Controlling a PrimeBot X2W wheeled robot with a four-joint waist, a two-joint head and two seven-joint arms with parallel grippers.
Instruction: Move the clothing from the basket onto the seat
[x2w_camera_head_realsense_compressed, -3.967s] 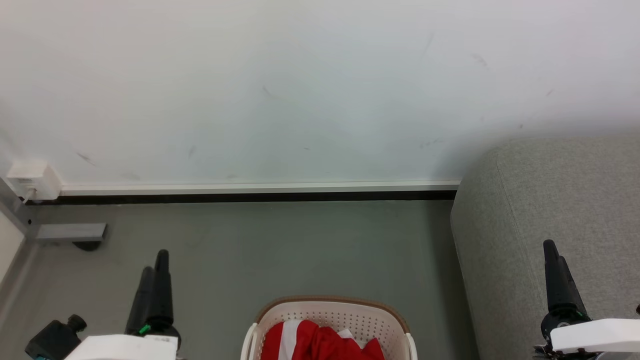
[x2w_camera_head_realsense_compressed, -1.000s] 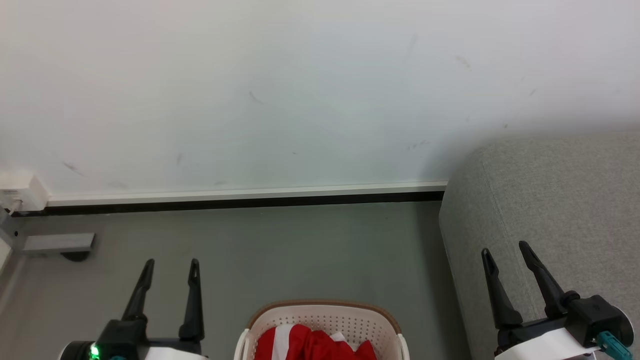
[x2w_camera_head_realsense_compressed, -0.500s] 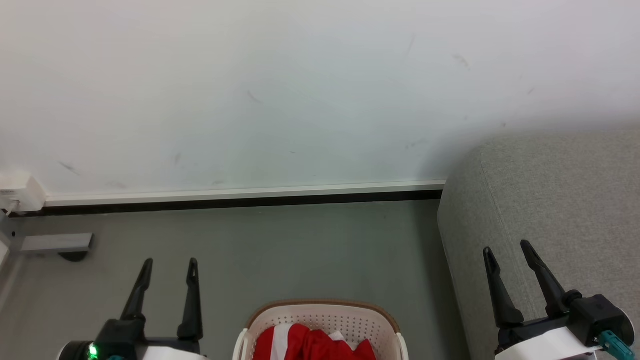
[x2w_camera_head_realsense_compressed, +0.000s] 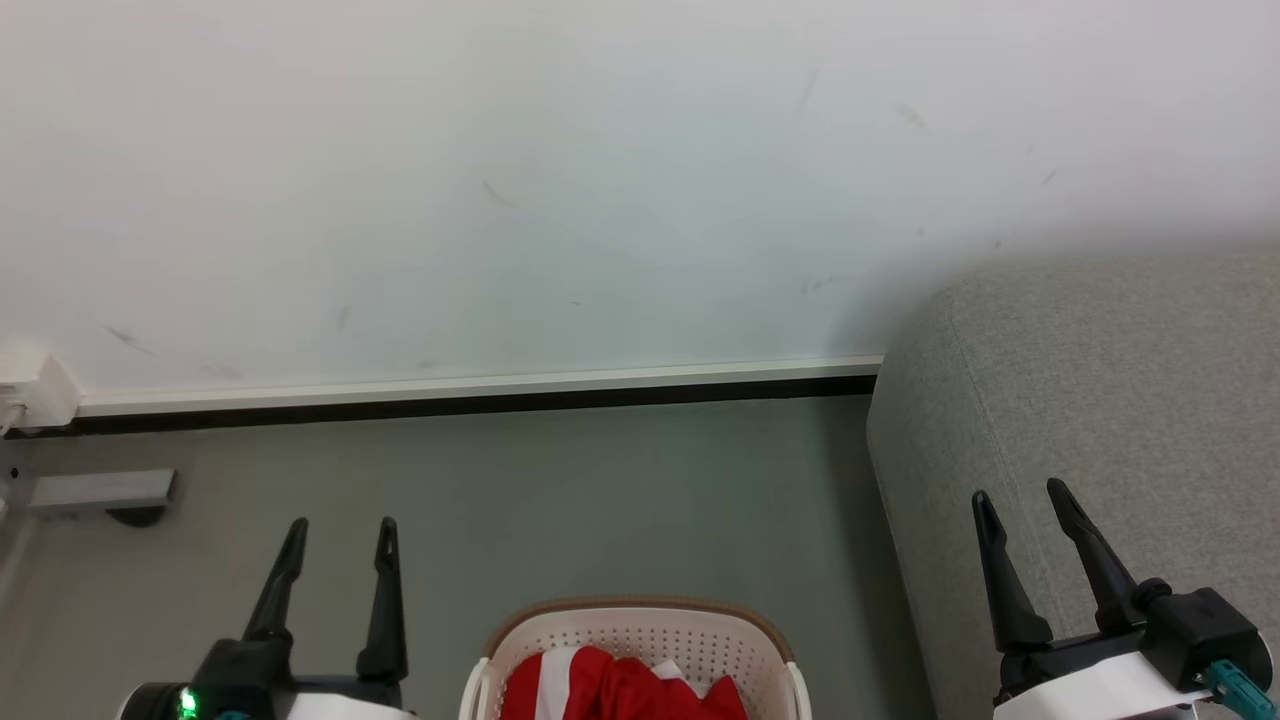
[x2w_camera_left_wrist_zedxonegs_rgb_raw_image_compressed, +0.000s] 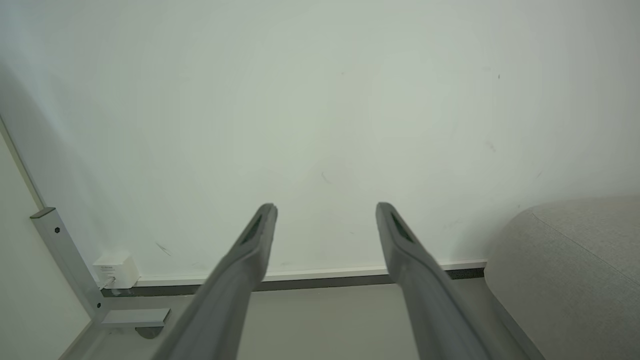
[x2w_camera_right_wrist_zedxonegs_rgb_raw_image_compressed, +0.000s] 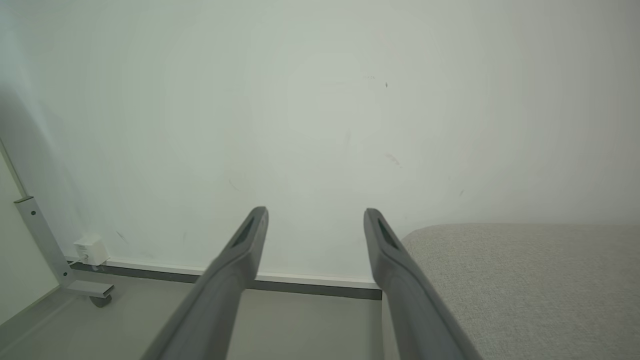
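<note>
- Presently, left end effector (x2w_camera_head_realsense_compressed: 343, 525): two dark fingers spread apart, gripping nothing, poised over the floor (x2w_camera_head_realsense_compressed: 600, 500) to the left of the basket (x2w_camera_head_realsense_compressed: 630, 606).
- Right end effector (x2w_camera_head_realsense_compressed: 1018, 492): fingers likewise apart and empty, seen against the seat (x2w_camera_head_realsense_compressed: 1100, 380) near its rounded front edge.
- Clothing (x2w_camera_head_realsense_compressed: 620, 690): red with a white stripe, bunched inside the basket, between the two end effectors.
- Basket: cream, perforated, brown rim; on the floor near the seat, not touching it.
- Seat: light grey fabric, on the right.
- Wall (x2w_camera_head_realsense_compressed: 600, 200): white, scuffed; small white box (x2w_camera_head_realsense_compressed: 30, 385) low at the left.
</note>
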